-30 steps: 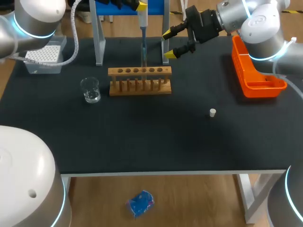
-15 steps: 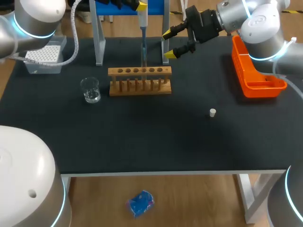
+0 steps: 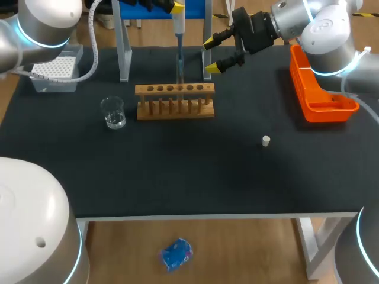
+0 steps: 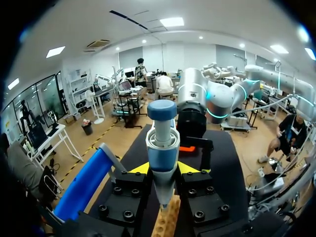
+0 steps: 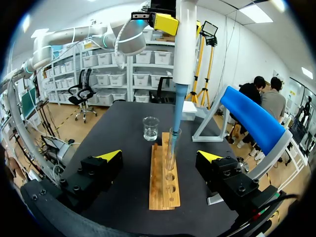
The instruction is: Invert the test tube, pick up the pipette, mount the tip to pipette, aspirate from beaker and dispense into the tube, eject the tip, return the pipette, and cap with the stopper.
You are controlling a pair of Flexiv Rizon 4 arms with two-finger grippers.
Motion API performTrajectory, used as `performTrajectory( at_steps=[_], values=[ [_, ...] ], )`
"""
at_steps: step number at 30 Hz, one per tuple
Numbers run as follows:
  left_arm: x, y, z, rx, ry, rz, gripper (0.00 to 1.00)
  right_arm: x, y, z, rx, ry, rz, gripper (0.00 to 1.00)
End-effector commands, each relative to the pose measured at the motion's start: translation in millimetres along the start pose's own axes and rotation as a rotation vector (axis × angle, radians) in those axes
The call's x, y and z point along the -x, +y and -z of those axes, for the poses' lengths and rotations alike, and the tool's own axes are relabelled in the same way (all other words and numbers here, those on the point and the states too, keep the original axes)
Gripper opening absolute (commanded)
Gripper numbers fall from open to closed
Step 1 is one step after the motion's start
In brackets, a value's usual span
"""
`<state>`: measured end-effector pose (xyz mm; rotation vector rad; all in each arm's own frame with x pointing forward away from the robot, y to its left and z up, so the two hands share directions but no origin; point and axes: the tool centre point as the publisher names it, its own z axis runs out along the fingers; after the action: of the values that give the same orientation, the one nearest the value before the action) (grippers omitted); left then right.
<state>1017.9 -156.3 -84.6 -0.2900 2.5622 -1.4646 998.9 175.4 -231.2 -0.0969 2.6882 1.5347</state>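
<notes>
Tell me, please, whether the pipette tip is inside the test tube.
Inside: the blue tip passes down through the mouth of the upright test tube in the rack.

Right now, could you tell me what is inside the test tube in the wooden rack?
The blue tip of the pipette reaches into the test tube. The tube's lower part is hidden in the rack, so any liquid cannot be seen.

The bench point(image 3: 177, 177) front lies open all round the lone stopper point(image 3: 266, 141), while the back is crowded by the rack point(image 3: 174, 102), the pipette point(image 5: 185, 49) standing over it, the beaker point(image 3: 112, 112) just left and the stand posts point(image 3: 124, 53) behind.
</notes>
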Motion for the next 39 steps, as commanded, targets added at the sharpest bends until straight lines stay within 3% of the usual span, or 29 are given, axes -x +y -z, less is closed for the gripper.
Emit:
performTrajectory(
  at_steps=[1,6,14,22,33,39],
  values=[
    [-0.9,-0.2,0.8,0.000,-0.002,0.000,0.00,-0.2,-0.4,0.4,0.000,0.000,0.001,1.00],
    [-0.9,-0.2,0.8,0.000,-0.002,0.000,0.00,-0.6,-1.7,3.0,-0.003,-0.002,0.001,1.00],
    [-0.9,-0.2,0.8,0.000,-0.002,0.000,0.00,12.2,7.8,39.5,0.001,-0.075,0.014,1.00],
    [-0.9,-0.2,0.8,0.000,-0.002,0.000,0.00,25.1,38.9,66.8,-0.035,-0.116,0.051,1.00],
    [-0.9,-0.2,0.8,0.000,-0.002,0.000,0.00,37.9,100.1,90.6,-0.076,-0.133,0.112,1.00],
    [-0.9,-0.2,0.8,0.000,-0.002,0.000,0.00,38.6,109.8,92.0,-0.113,-0.170,0.141,1.00]
  ],
)
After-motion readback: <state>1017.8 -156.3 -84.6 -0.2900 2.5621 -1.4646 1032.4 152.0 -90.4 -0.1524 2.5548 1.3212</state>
